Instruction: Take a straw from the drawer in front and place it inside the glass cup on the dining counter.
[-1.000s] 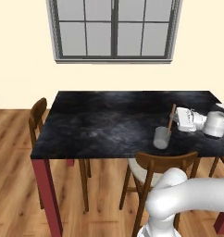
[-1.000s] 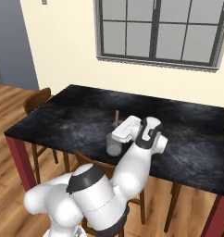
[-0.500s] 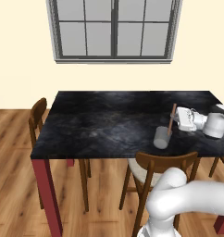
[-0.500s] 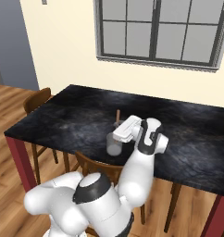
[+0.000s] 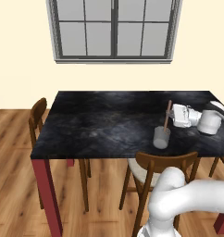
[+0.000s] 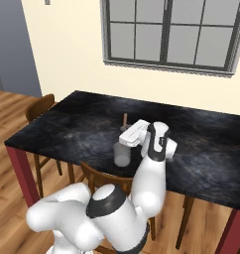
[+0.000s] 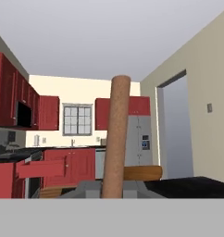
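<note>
While my tool [image 5: 171, 114] grips the thin brownish-tan straw [image 5: 167, 115] above the translucent greyish glass cup [image 5: 161, 137], I should lower it straight in before releasing.

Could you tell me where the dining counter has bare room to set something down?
The dining counter is bare from its left edge to the glass cup, and along the window side. It is crowded near the right front, where the gripper holds the straw above the cup.
</note>
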